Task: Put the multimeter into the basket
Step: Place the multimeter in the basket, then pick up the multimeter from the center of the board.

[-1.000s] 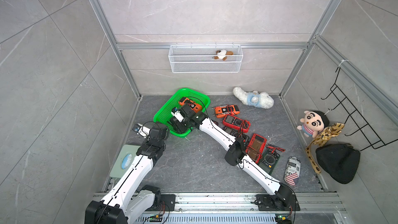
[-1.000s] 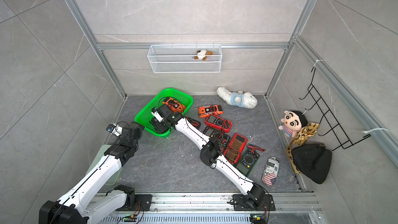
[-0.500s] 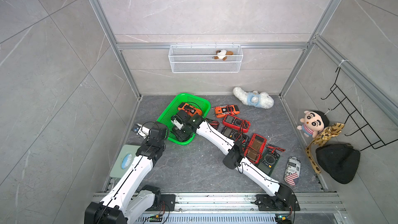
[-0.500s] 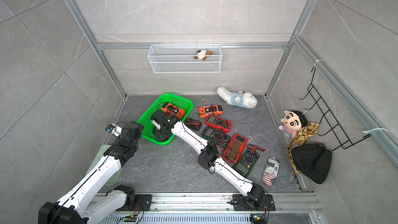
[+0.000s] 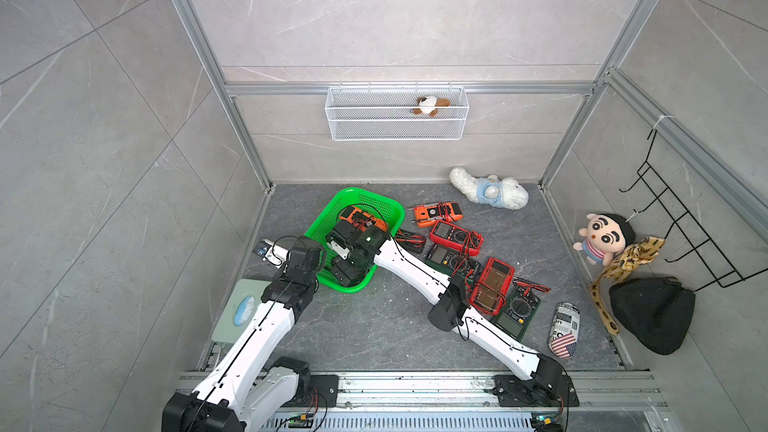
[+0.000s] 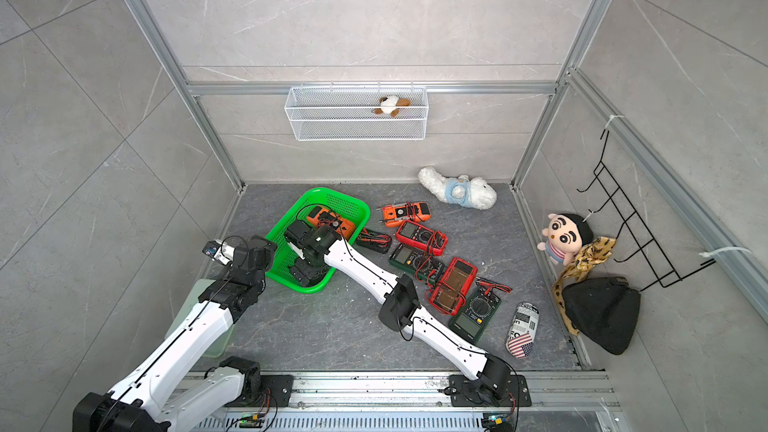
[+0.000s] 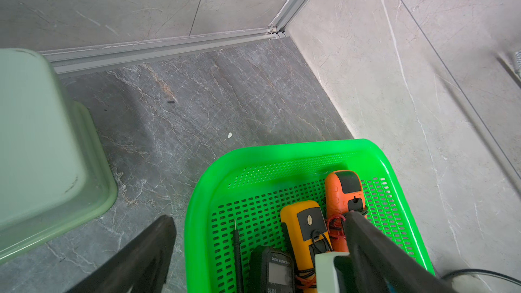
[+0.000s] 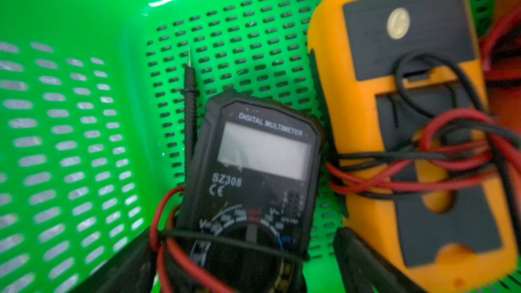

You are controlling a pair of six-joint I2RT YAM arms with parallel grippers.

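Left wrist view has our left claw (image 7: 259,217) spread wide across the basket (image 7: 197,193) rim: one finger outside it, the other over the mesh, gripping nothing. It sits where it did a second ago.

Moving right, our right claw (image 8: 244,231) is what changed. It has travelled toward the front together with the basket, and its fingers have come apart. A strip of green shows between one finger and the black multimeter (image 8: 253,178). The multimeter lies face up on the basket floor between those fingers, with a yellow meter (image 8: 408,136) just beside it. The basket has also swung round slightly.

We judge this multimeter delivered. A red lead (image 8: 158,221) loops close to one finger, so we should lift out carefully. Farther right, other meters (image 5: 492,284) lie well apart from the claw, on the floor.
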